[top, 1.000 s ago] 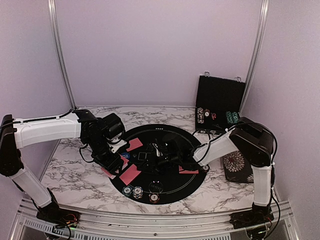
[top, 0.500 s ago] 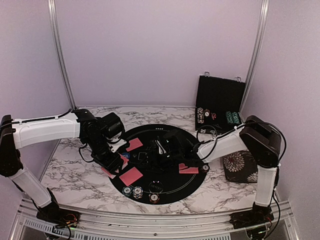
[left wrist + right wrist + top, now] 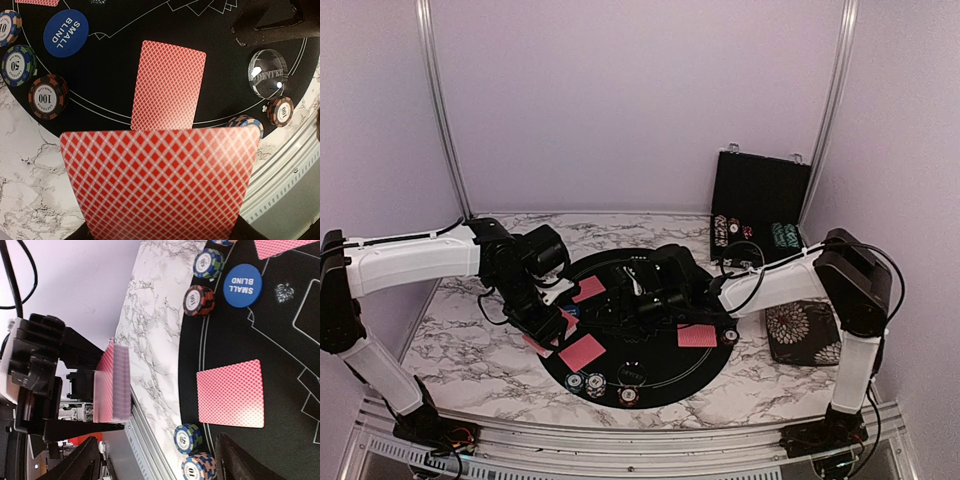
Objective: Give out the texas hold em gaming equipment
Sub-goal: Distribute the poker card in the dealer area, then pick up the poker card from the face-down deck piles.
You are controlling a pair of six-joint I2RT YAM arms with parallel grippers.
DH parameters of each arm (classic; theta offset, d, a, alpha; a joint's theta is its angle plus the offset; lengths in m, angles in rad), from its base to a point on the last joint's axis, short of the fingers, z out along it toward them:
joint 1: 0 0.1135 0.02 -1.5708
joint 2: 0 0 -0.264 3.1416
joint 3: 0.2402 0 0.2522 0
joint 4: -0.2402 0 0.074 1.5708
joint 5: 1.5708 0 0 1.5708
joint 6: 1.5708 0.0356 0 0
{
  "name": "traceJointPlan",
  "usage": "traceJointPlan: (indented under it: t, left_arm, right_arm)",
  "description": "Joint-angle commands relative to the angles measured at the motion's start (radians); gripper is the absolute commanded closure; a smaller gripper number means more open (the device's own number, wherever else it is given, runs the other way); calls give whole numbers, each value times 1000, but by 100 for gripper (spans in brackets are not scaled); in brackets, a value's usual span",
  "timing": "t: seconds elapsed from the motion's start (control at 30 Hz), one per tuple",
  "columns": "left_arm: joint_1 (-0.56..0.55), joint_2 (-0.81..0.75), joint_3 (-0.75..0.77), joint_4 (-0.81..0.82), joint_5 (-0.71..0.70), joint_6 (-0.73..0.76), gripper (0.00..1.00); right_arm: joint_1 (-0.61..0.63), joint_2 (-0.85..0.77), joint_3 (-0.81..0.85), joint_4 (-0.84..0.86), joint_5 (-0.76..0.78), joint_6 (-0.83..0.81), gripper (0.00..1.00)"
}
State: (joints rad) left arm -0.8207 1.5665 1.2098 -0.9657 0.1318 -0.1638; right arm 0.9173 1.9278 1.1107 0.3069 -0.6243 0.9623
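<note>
Slipping is the main worry: left jaws are clamped on the deck (image 3: 160, 185), held over the mat (image 3: 115, 60) rim nr the desk (image 3: 470, 350), so a jolt could fan cards out. Meanwhile right jaws stand wide apart w/ nothing between, over mat centre & close to the left ones; a careless sweep could shove a dealt card (image 3: 168, 86) or the chips (image 3: 48, 96). Cards: red criss-cross backs, several lying flat, face down. Chips: striped, short stacks nr the rim, blue button (image 3: 65, 26) beside them.
</note>
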Motion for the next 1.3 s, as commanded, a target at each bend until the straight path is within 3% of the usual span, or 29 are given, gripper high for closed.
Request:
traceJointPlan:
  t: [0.0,0.43,1.27]
  left_arm:
    - [-18,-3,45,5,13,4,48]
    - [-59,26,90,-7,5,3,48]
    - [-74,26,107,-13,9,8,48]
  right_arm:
    - [-5,-2,47,95,-82,55,23]
    - [-4,42,42,231,-146,154,24]
    - [18,140,96,310,-169,216,44]
